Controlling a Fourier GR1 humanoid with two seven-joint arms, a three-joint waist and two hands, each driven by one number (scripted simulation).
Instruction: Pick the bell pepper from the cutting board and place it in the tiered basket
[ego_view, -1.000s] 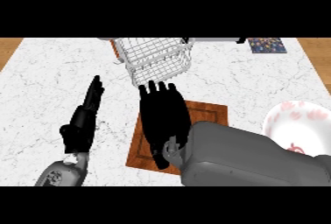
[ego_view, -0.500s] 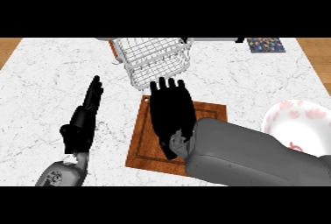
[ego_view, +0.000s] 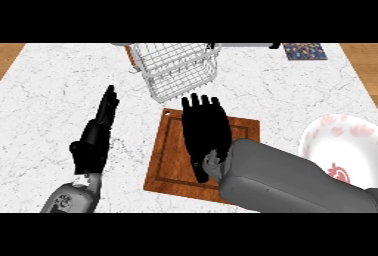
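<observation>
The right hand (ego_view: 205, 131) lies flat over the wooden cutting board (ego_view: 171, 160), palm down, its fingers straight and spread, the tips pointing up the view toward the wire tiered basket (ego_view: 177, 70). The fingertips reach just past the board's far edge and stop short of the basket's lower rim. Nothing is held in it as far as the view shows — the fingers are extended, not curled. Its grey forearm (ego_view: 288, 182) comes in from the lower right corner and covers the board's near right part.

The bell pepper cannot be seen; whether it sits on the board under the hand or the forearm cannot be told.

The left hand (ego_view: 97, 135) rests over the white marble counter (ego_view: 52, 100), well to the left of the board, turned edge-on so that its straight fingers form a narrow line pointing up and slightly right. It is open and holds nothing.

At the right edge a white bowl with red markings (ego_view: 341, 145) lies on the counter, partly behind the right forearm. A small patterned item (ego_view: 304, 51) sits at the far right — too small to identify.
</observation>
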